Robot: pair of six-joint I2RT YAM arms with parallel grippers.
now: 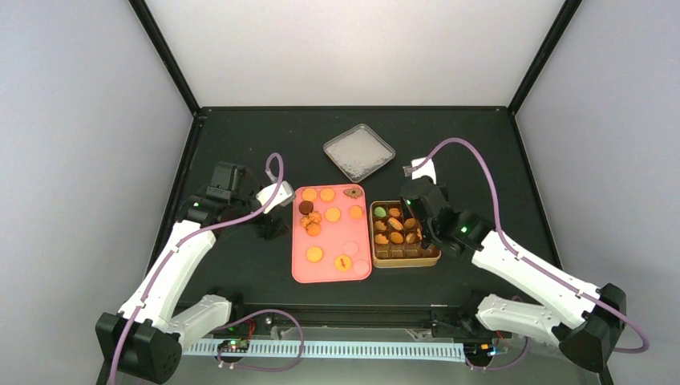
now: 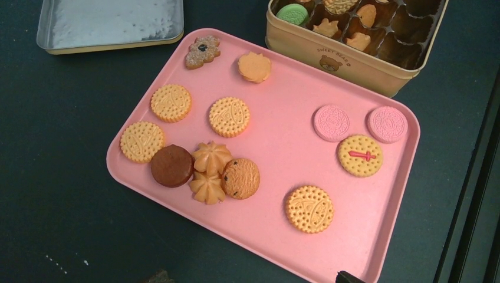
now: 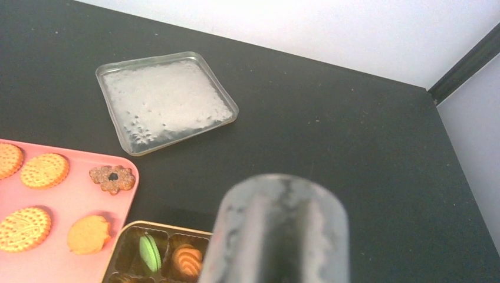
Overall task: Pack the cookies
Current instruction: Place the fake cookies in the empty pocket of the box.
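Cookies lie loose on a pink tray (image 2: 283,147): round golden ones (image 2: 229,117), a dark brown one (image 2: 171,165) and two pink ones (image 2: 331,122). Others sit in the compartments of a tan tin (image 2: 330,59), among them a green one (image 3: 150,252). My left gripper (image 1: 273,227) hovers at the tray's left edge. It is open, with only its dark fingertips (image 2: 348,277) showing and nothing between them. My right gripper (image 1: 417,220) hangs over the tin, shut on metal tongs (image 3: 283,230). Their blurred grey bend covers the lower middle of the right wrist view and hides the tin's right part.
The tin's silver lid (image 1: 359,151) lies upside down on the black table behind the tray and tin. The tin (image 1: 405,262) stands right against the tray's (image 1: 325,273) right side. Black frame posts rise at the table's back corners.
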